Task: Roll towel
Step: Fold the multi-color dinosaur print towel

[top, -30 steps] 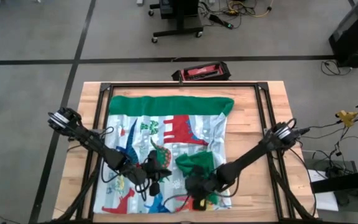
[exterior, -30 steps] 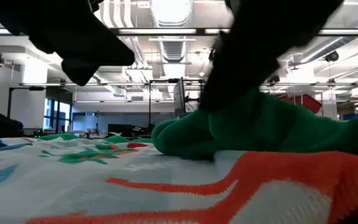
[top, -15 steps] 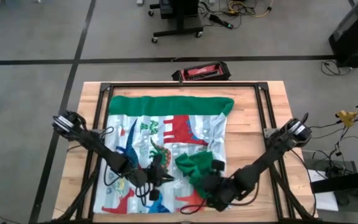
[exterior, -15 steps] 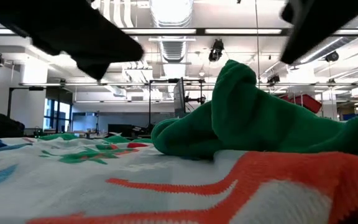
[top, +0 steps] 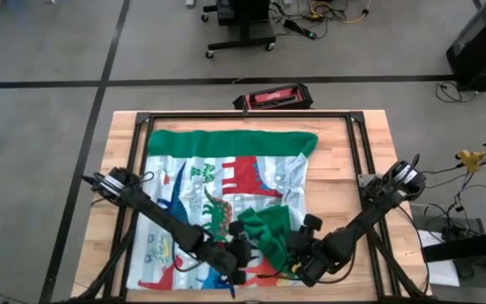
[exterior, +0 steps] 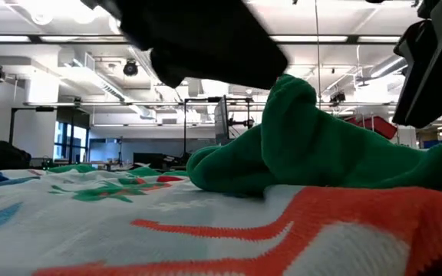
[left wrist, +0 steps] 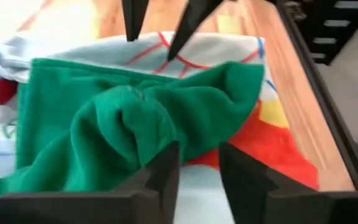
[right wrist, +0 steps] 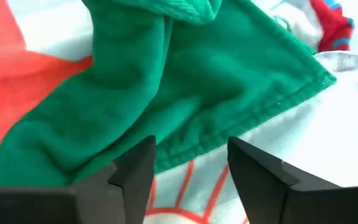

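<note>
1. While both arms reach in low over the near end of the table (top: 369, 148), the towel (top: 226, 181) lies spread across the wooden top, its far green border running straight along the far edge.
2. Pale blue centre, red, blue and green dinosaurs printed on it, plus a palm tree or 2.
3. A separate small, rumpled green cloth (top: 264, 230) sits bunched on top of the printed cloth, humped up like a little hill in the low view (exterior: 313, 146).
4. Left gripper (top: 239, 257) hangs just short of that small cloth; in its wrist view the 2 dark fingers (left wrist: 160, 177) stand a narrow gap apart, nothing between them, the green hump (left wrist: 135, 124) just beyond the tips.
5. Right gripper (top: 304, 247) is on the other side of the small cloth; its fingers (right wrist: 132, 171) are parted, holding nothing, with the stitched green hem (right wrist: 241, 118) lying just past the tips.
6. Orange-red print (right wrist: 23, 68) shows beside the green under the right fingers.
7. Small cloth sits between the 2 grippers, free of both.
</note>
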You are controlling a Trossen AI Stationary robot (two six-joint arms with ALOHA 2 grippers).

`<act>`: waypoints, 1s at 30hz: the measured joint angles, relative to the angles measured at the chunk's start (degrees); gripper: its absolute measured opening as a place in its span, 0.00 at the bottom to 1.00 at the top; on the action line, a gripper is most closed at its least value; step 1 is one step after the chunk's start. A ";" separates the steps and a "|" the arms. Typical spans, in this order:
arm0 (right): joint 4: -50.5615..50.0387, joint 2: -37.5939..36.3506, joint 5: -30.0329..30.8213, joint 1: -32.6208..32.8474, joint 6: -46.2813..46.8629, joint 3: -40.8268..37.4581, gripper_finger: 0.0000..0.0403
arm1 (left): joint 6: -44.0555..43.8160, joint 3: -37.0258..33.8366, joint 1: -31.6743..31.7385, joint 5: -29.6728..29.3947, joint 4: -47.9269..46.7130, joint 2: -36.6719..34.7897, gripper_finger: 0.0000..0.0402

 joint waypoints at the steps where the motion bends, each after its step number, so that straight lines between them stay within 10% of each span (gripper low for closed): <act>1: 0.01 0.00 0.47 -0.01 0.00 0.00 0.53 | -0.53 1.27 0.00 -1.61 -0.07 1.18 0.35; 15: -0.20 -0.02 0.94 5.90 5.45 -0.04 0.65 | -17.59 14.66 0.48 -8.90 -27.91 6.11 0.49; 30: -0.03 0.04 0.96 6.78 6.88 -0.09 0.58 | -20.74 14.05 2.65 -12.03 -21.83 9.86 0.42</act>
